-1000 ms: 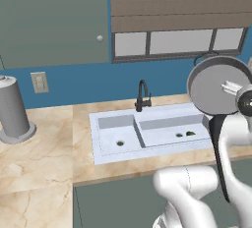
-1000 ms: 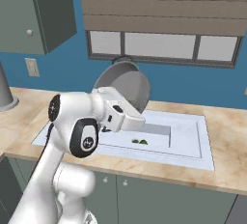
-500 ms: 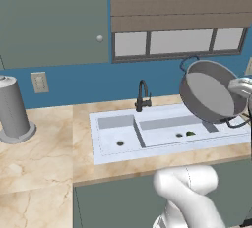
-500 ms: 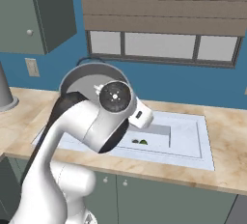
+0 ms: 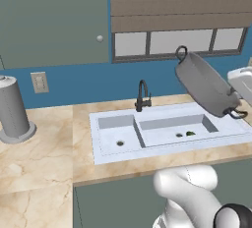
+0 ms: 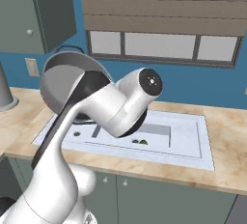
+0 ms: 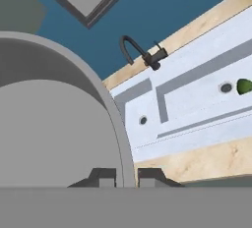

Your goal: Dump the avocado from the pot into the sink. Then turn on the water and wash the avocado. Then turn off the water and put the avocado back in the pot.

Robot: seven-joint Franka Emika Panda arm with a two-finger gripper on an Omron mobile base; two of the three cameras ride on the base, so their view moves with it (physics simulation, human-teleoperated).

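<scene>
1. left base view: the pot (image 5: 206, 87) hangs tilted above the sink (image 5: 167, 129); the avocado (image 5: 190, 133) lies in the right basin; dumping looks done.
2. right base view: avocado beside the drain; pot lifted left.
3. hand view: the gripper (image 7: 127, 177) is clamped on the pot rim; next, set the pot down, then reach the faucet (image 7: 142, 52).

pot (image 7: 54, 124): cut by left edge | sink (image 6: 188, 143): left basin behind arm
</scene>
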